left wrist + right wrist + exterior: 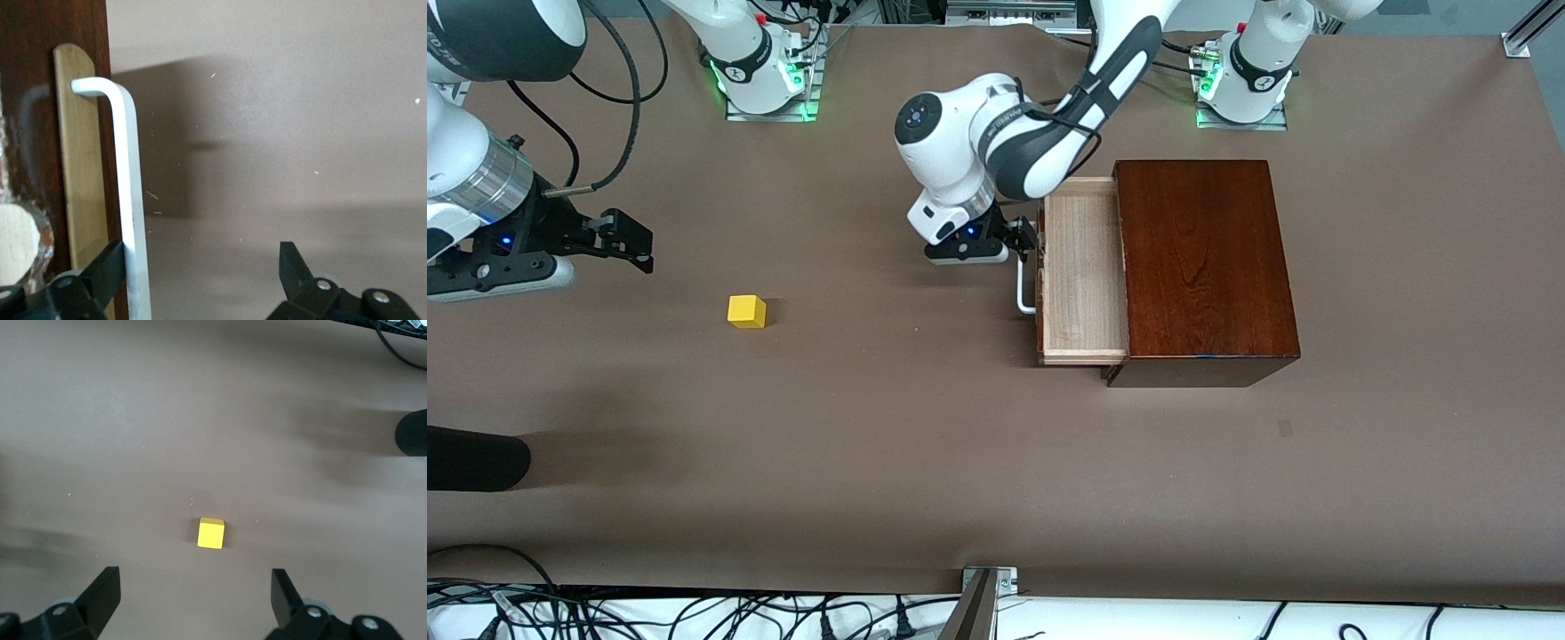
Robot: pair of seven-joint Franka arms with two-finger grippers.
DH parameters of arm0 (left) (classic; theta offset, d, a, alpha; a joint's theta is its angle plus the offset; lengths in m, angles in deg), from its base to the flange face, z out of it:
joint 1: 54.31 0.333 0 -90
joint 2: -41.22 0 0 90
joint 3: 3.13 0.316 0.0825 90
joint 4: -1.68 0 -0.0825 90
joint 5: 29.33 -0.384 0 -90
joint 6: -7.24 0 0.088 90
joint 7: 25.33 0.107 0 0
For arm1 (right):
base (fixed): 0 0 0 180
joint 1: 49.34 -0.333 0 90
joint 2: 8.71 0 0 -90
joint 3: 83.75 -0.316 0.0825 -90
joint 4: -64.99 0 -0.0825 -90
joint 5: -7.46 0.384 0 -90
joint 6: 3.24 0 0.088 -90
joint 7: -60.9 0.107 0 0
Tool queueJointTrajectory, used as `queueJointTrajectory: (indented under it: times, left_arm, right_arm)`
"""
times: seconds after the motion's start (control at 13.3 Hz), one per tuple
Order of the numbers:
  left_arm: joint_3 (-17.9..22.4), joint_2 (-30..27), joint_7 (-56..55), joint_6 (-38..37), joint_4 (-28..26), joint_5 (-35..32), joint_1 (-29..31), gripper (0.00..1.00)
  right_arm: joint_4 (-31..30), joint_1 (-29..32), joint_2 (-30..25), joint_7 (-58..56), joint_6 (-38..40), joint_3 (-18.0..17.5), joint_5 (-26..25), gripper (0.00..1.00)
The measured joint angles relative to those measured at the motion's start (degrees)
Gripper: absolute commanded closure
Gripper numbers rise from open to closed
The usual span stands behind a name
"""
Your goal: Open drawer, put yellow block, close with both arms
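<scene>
Right arm [467, 191]: upper links cut off at the front view's edge. Black cylindrical object [476, 458] at the right arm's end of the table: cropped by the frame in both views showing it, identity undeterminable. Drawer [1083, 271]: rear of the tray concealed inside the dark-brown box [1205, 267]; white handle [130, 200] partly covered by the left gripper [1021, 240] in the front view and cut off in the left wrist view.

Bench layout from my remote seat

I see the drawer [1080, 271] pulled out of the box [1203, 267] toward the right arm's end; the block [746, 311] sits well apart, farther toward that end.
</scene>
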Motion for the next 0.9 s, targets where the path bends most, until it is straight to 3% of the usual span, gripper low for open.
queueJointTrajectory:
  times: [0.15, 0.45, 0.9]
  left_arm:
    - [0.0, -1.0, 0.1, -1.0, 1.9, 0.0, -0.1, 0.00]
    - [0.2, -7.6, 4.0, -10.4, 5.8, 0.1, 1.1, 0.00]
    - [0.3, -17.6, 20.9, -23.4, 5.8, 1.5, 13.6, 0.00]
  right_arm:
    - [0.0, 0.0, 0.5, 0.0, 0.0, 0.0, 0.0, 0.00]
    - [0.0, 0.0, 2.2, 0.0, 0.2, 0.0, 0.0, 0.00]
    - [-1.0, 0.1, 10.3, -0.2, 0.1, 0.1, -0.9, 0.00]
